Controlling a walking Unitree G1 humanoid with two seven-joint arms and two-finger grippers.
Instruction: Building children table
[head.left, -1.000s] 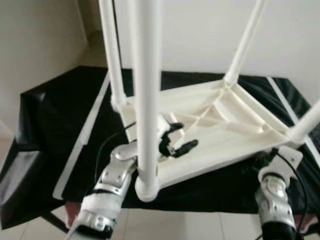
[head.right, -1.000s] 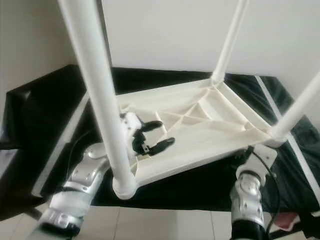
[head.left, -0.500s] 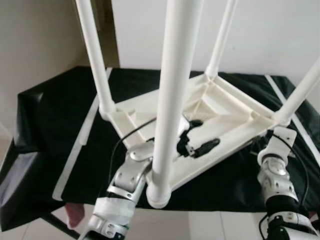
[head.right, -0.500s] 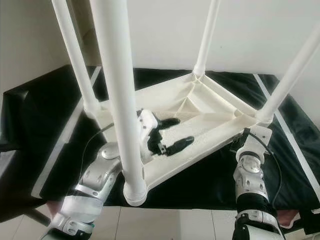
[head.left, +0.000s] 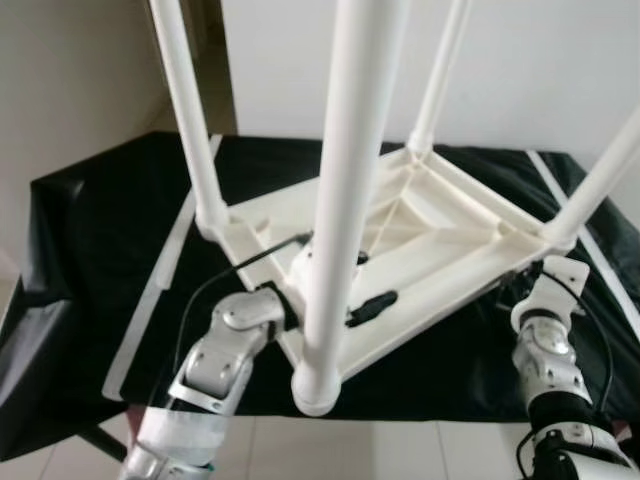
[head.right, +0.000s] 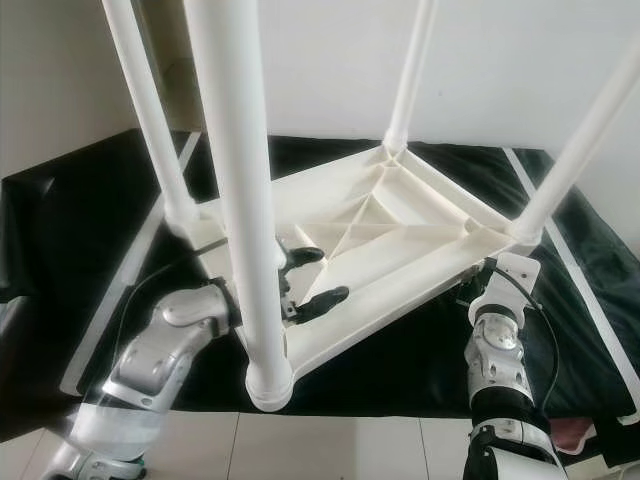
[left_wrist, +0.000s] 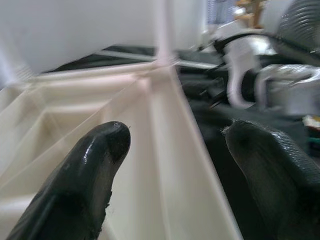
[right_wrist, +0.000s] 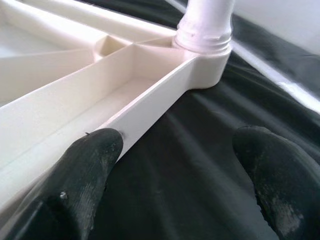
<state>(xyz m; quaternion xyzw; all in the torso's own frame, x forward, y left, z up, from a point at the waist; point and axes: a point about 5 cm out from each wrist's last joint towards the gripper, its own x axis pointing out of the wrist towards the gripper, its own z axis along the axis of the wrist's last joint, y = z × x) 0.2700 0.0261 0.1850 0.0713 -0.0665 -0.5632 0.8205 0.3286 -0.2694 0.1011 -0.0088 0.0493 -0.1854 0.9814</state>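
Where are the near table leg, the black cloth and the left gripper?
near table leg (head.left: 340, 190), left eye view, mid shaft.
black cloth (head.left: 100, 240), left eye view, bare part left of the tabletop.
left gripper (head.right: 315, 277), right eye view, midway between its fingertips.

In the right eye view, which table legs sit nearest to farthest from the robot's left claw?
From the left claw:
1. Front leg, right beside it.
2. Back-left leg, farther back on the robot's left.
3. Back-right leg, at the far corner.

Plain white wall, pale tiled floor, black-draped surface in daylight.
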